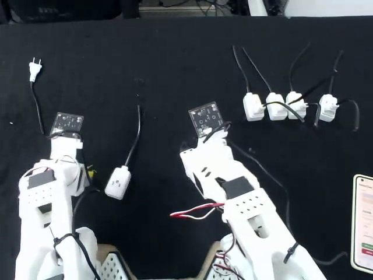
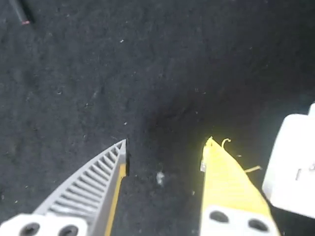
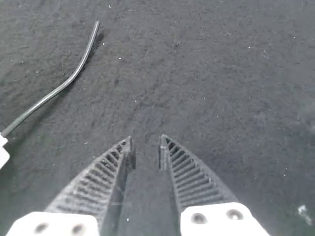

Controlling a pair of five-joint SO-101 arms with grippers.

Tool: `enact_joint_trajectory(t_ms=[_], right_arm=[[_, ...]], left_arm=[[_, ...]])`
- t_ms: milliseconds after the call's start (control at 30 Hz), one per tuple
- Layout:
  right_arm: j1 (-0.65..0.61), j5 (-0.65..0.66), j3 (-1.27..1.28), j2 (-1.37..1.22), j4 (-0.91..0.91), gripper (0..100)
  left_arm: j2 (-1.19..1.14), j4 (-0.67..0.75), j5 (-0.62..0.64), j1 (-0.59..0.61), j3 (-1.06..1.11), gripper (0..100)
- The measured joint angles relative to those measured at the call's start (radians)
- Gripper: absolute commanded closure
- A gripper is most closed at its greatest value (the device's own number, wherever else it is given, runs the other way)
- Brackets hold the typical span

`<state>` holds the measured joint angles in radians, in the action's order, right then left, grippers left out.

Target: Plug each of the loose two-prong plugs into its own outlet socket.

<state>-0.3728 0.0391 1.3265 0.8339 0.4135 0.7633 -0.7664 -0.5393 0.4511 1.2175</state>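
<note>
Left wrist view: my left gripper [image 2: 166, 147] hangs low over the black cloth [image 2: 98, 73]. Jaws wide, nothing between them. One finger is grey, the other yellow. A white corded block [image 2: 293, 162] lies just beside the yellow finger, on its outer side, not touching.

Right wrist view: my right gripper [image 3: 146, 147] is also low over the cloth. Jaws narrow, a slim gap at the tips, nothing held. Beyond the tips a thin dark cord [image 3: 59, 88] lies across the cloth, its free end loose.

High view, nearest first: my left arm [image 1: 46, 186] and right arm [image 1: 233, 186] stand side by side at the near edge. The white corded block [image 1: 118, 182] lies between them, closer to the left arm, with its cord running away toward mid-table. A phone [image 1: 364, 221] lies at the right edge.

Farther out on the left, a two-prong plug [image 1: 35, 69] lies loose, prongs pointing away from me. Its black cord trails back toward the left arm.

Farther out on the right, a row of four white blocks [image 1: 276, 108] sits side by side, each with a dark cord. Whether any holds a plug I cannot tell.
</note>
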Motion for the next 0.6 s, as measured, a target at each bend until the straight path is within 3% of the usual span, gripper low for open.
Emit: enact_joint_trajectory(t_ms=[133, 333, 600], right_arm=[[0.003, 0.000, 0.000, 0.000, 0.000, 92.0], [0.023, 0.000, 0.000, 0.000, 0.000, 92.0], [0.060, 0.000, 0.000, 0.000, 0.000, 92.0]], left_arm=[[0.000, -0.176, -0.005, -0.009, -0.120, 75], [0.000, -0.554, 0.021, -0.212, -0.313, 75], [0.000, -0.603, 0.181, -0.493, -0.327, 75]])
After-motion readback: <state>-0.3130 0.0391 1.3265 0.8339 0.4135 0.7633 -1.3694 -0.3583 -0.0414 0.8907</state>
